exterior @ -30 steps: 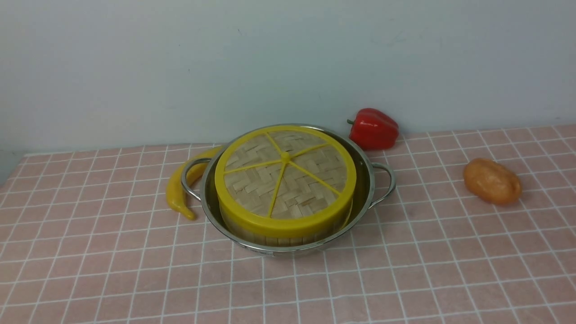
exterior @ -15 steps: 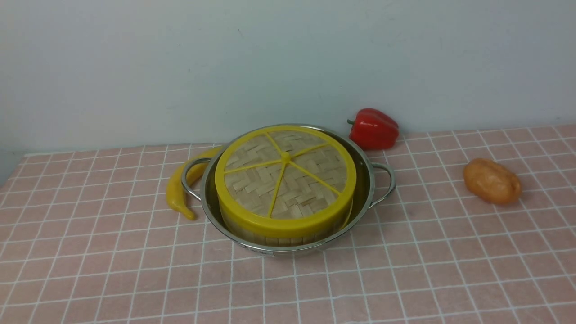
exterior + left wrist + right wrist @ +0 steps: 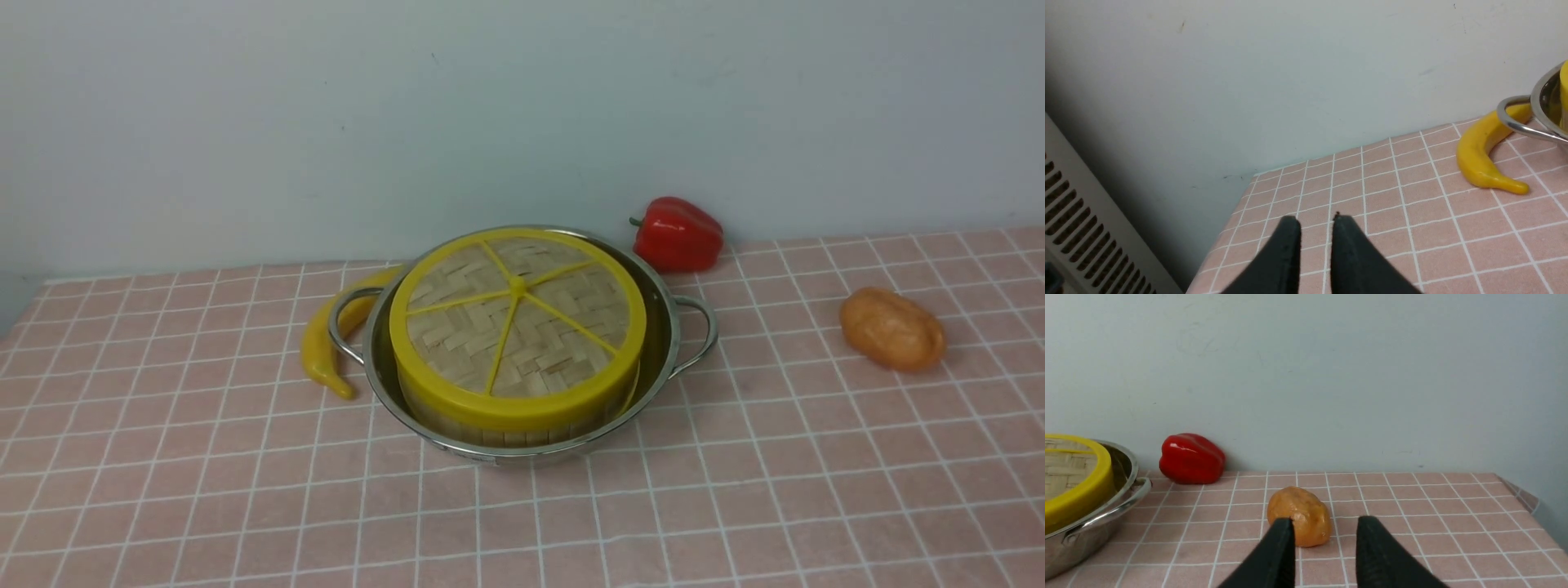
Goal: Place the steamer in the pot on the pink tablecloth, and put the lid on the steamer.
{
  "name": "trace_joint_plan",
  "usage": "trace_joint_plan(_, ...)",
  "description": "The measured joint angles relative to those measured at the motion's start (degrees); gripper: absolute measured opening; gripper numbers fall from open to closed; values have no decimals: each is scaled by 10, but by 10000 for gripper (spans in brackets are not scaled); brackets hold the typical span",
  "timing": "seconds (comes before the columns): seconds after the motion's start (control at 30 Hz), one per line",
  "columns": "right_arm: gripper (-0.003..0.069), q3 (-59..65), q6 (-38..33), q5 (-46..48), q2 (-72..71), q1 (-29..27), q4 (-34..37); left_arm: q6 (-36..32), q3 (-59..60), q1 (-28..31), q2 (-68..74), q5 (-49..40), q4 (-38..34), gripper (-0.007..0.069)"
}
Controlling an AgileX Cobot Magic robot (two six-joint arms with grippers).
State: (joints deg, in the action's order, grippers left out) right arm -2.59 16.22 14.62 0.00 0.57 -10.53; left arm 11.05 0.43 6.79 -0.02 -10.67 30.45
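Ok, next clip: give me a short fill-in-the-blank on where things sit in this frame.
1. The lid rests on the steamer, which sits inside the ____.
2. The vegetable lying against the wall behind the pot is a red ____.
3. The yellow banana lies beside the pot's ____ handle.
4. The pink tablecloth carries a white ____ pattern.

Missing words: pot; pepper; left; grid

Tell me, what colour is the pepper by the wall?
The pepper is shiny red; the front view shows it best.
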Motion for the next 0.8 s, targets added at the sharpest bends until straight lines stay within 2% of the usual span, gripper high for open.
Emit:
trace_joint_plan(0.17, 240, 30, 6, -38, 0, 0, 7, 0, 0, 0, 0, 0, 0, 117)
trace_joint_plan(0.8, 240, 30, 13, -26, 0, -1, 29, 0, 0, 0, 0, 0, 0, 117)
